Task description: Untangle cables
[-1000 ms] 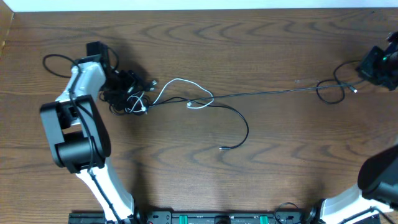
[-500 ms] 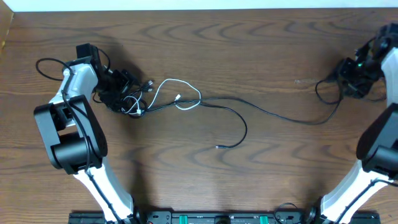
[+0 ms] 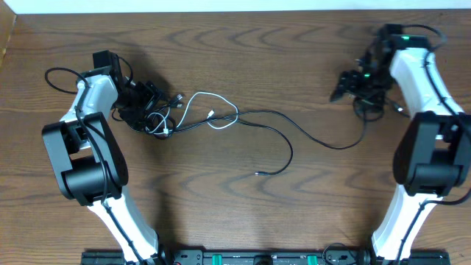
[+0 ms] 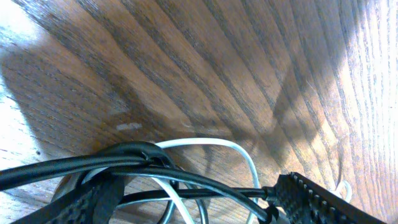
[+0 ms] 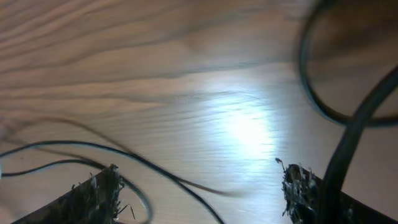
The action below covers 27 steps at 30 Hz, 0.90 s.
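A knot of black cables point(image 3: 152, 120) lies at the left, and my left gripper point(image 3: 147, 99) sits right over it. In the left wrist view the left gripper point(image 4: 205, 202) is open, its jaws wide apart, with black cables point(image 4: 186, 177) and the white cable point(image 4: 239, 152) passing loosely between them. The white cable point(image 3: 219, 110) loops out to the right of the knot. One long black cable point(image 3: 324, 144) sags across the table toward my right gripper point(image 3: 344, 85). That right gripper point(image 5: 199, 186) is open, and a thin black cable point(image 5: 161, 171) lies on the wood under it.
A loose black cable end point(image 3: 259, 173) rests near the table's middle. The left arm's own thick wire point(image 3: 59, 73) loops at the far left. The arm bases point(image 3: 243, 258) line the front edge, and the table's far edge point(image 3: 235, 12) runs along the top.
My right gripper swung left and inward, bringing the long black cable along, and opened on the way. The cable went from taut to slack and sagging. The left arm shifted slightly left, then stayed put.
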{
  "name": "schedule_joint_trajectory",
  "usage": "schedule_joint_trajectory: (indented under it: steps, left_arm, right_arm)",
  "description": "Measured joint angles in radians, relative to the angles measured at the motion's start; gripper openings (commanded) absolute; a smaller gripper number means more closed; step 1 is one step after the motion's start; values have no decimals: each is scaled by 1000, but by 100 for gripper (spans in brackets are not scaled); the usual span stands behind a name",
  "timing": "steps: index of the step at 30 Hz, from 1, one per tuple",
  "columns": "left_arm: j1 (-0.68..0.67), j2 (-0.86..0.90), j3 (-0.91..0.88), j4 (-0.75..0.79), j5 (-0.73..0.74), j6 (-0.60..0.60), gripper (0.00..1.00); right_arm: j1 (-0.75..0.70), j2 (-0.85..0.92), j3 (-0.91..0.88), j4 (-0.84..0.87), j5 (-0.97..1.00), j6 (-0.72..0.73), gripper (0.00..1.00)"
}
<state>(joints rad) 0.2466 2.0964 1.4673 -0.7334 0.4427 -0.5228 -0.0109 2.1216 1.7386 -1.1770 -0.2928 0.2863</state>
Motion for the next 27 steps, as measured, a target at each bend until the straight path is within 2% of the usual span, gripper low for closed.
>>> schedule_joint_trajectory:
  steps: [6, 9, 13, 20, 27]
  left_arm:
    - [0, 0, 0, 0, 0, 0, 84]
    - [0, 0, 0, 0, 0, 0, 84]
    - [0, 0, 0, 0, 0, 0, 84]
    - [0, 0, 0, 0, 0, 0, 84]
    - [0, 0, 0, 0, 0, 0, 84]
  right_arm:
    - [166, 0, 1, 98, 12, 36, 99]
    - [241, 0, 1, 107, 63, 12, 99]
    - [300, 0, 1, 29, 194, -60, 99]
    - [303, 0, 12, -114, 472, -115, 99]
    - [299, 1, 152, -132, 580, -169, 99]
